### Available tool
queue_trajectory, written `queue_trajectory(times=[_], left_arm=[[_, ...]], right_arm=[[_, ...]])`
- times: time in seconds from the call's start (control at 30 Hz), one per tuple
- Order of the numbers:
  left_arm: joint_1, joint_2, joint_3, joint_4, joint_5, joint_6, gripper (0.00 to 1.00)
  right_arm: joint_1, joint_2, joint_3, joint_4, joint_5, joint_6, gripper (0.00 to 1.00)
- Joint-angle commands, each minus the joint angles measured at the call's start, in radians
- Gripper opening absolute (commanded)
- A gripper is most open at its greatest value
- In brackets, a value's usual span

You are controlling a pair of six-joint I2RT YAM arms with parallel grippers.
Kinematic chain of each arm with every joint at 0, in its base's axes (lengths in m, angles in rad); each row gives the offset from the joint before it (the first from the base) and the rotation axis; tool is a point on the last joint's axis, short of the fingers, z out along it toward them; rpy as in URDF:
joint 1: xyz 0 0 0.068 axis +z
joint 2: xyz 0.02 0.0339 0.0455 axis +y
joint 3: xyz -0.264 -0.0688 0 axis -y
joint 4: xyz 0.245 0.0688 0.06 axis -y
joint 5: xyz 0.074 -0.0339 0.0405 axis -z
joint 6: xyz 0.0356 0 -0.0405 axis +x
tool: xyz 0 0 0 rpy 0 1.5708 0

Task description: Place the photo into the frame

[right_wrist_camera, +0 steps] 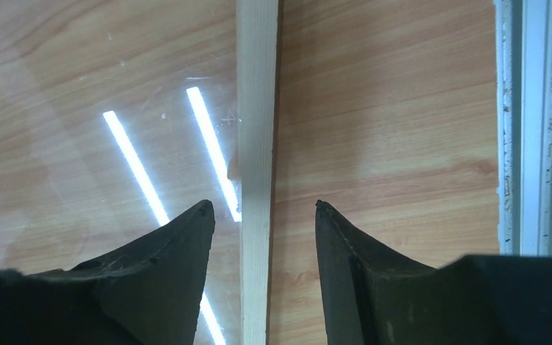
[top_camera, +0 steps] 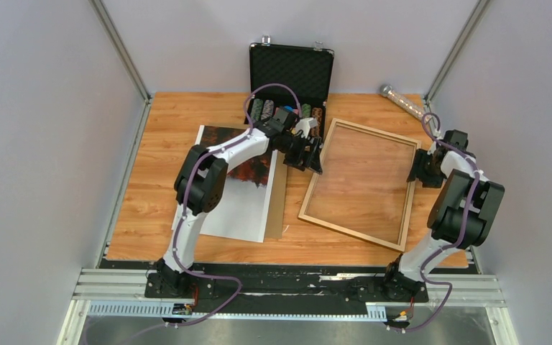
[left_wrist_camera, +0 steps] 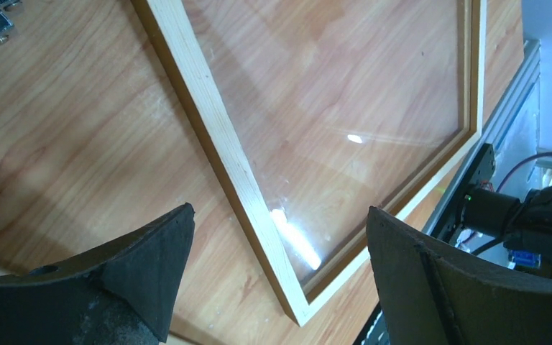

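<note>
Top external view: one thin, light-wood rectangular frame [top_camera: 352, 231] with a clear, glossy pane [top_camera: 359, 180] lies flat between two black claws. The left claw [top_camera: 309, 154] gapes wide over its left rail. The right claw [top_camera: 420, 169] sits half-open astride the right rail (neither grips). One paper photo [top_camera: 241, 205], dark red fading to white, lies left of the left claw.

The photo [top_camera: 243, 198] lies flat, picture side up, on the worktop's left. The light wooden frame [top_camera: 359, 183] lies flat beside it, skewed.
</note>
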Motion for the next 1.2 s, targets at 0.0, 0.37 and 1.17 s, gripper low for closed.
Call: queue_trajectory(times=[0.0,0.37,1.17], left_arm=[[-0.004,-0.129,-0.003,-0.04,0.008,0.094,0.96],[0.047,-0.236,-0.031,-0.161,-0.032,0.211,0.96],[0.314,-0.441,-0.266,-0.188,-0.215,0.334,1.0]], right_arm=[[-0.008,0.039,-0.012,0.063,-0.016,0.009,0.51],[-0.008,0.11,0.009,0.108,0.009,-0.046,0.13],[-0.018,0.134,0.093,0.11,-0.133,-0.131,0.46]])
